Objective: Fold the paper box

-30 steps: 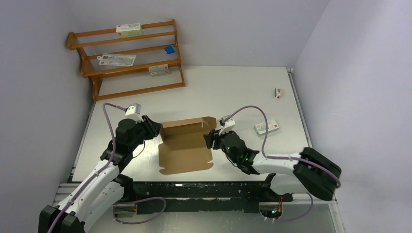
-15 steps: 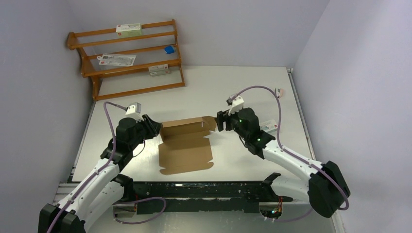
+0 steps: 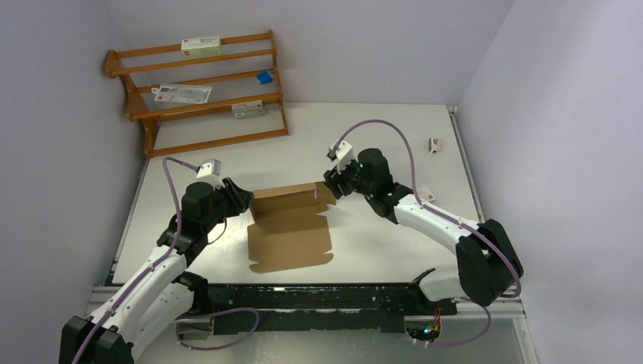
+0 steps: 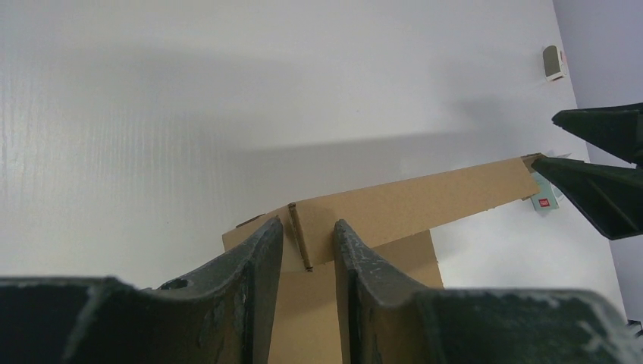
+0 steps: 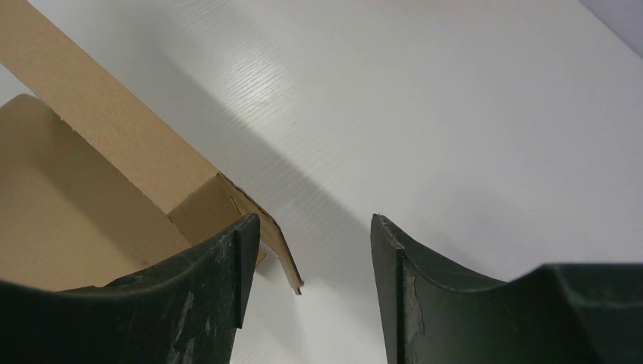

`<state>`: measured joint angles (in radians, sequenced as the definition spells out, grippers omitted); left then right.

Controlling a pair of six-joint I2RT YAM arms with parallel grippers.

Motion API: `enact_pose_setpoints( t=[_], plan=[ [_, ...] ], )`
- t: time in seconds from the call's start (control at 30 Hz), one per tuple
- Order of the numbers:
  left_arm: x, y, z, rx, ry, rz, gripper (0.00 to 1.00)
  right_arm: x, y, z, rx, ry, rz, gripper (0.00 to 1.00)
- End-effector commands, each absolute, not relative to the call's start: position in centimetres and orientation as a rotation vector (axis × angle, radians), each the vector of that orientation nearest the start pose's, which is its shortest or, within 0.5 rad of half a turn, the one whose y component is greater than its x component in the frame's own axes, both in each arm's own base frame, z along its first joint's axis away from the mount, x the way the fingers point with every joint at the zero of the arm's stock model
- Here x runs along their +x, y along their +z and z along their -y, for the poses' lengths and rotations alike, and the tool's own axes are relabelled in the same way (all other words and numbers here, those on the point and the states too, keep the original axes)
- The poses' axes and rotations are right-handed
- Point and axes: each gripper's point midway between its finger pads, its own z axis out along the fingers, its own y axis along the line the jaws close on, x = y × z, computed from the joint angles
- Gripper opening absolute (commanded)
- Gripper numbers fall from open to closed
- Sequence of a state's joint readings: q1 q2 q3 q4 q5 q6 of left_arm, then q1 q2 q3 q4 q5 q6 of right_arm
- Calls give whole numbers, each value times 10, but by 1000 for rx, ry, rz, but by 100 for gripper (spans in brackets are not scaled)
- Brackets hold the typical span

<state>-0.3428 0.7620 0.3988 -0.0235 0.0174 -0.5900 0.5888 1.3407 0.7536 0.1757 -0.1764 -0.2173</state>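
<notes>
The box (image 3: 290, 235) is matt brown corrugated cardboard, rough at its cut edges. The worktop (image 3: 379, 136) is white, finely ribbed, with a soft sheen. The left hand (image 4: 307, 243) and right hand (image 5: 312, 227) look like dark matt plastic, scuffed pale. The rack (image 3: 220, 139) is glossy varnished wood.

- paper box (image 4: 425, 201), left wrist view: near part cut off at bottom edge, partly hidden behind left gripper (image 4: 307, 226).
- paper box, right wrist view: runs off left edge.
- rack cartons (image 3: 200, 45): print too small to read.
- small item (image 3: 435, 144), far right: too small to identify.

The paper box (image 3: 290, 227) (plain brown, 1 wall upright) lies open, that wall spanning between both jaws.
</notes>
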Motion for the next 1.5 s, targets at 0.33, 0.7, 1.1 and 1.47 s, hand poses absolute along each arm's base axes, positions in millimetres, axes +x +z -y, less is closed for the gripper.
enact_pose_setpoints(
  t=[0.33, 0.7, 1.1, 1.47],
  plan=[
    [273, 149, 122, -219, -607, -1990, 37, 319, 115, -262, -1119, 495, -1815, 45],
    [272, 153, 127, -215, -641, -1979, 36, 305, 107, -273, -1014, 569, -1848, 20],
    [271, 158, 130, -219, -675, -1958, 36, 289, 111, -287, -816, 478, -1916, 13],
    [268, 165, 134, -210, -717, -1942, 36, 296, 126, -292, -558, 541, -1968, 13]
  ],
)
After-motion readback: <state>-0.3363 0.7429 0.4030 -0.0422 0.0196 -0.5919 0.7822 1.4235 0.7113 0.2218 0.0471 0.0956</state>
